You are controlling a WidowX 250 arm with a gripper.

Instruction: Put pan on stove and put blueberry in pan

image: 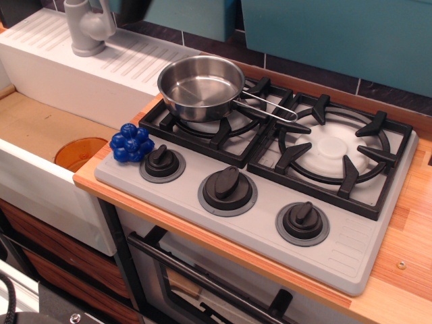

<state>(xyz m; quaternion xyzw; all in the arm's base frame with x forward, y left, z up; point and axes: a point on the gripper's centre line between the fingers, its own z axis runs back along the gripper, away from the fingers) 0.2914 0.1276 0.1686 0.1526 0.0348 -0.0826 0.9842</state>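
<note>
The shiny steel pan (201,86) sits upright and empty on the left burner grate of the grey stove (202,223), its wire handle pointing right. The blueberry (131,142), a cluster of dark-blue balls, lies at the stove's front left corner next to the left knob (162,163). Only a dark sliver of my gripper (135,8) shows at the top edge, high above and behind the pan and touching nothing. Its fingers are cut off by the frame.
A white sink (40,169) with an orange disc (79,152) in its basin lies left of the stove. A grey tap (88,27) stands at the back left. The right burner (334,148) is bare. A wooden counter edge runs along the front.
</note>
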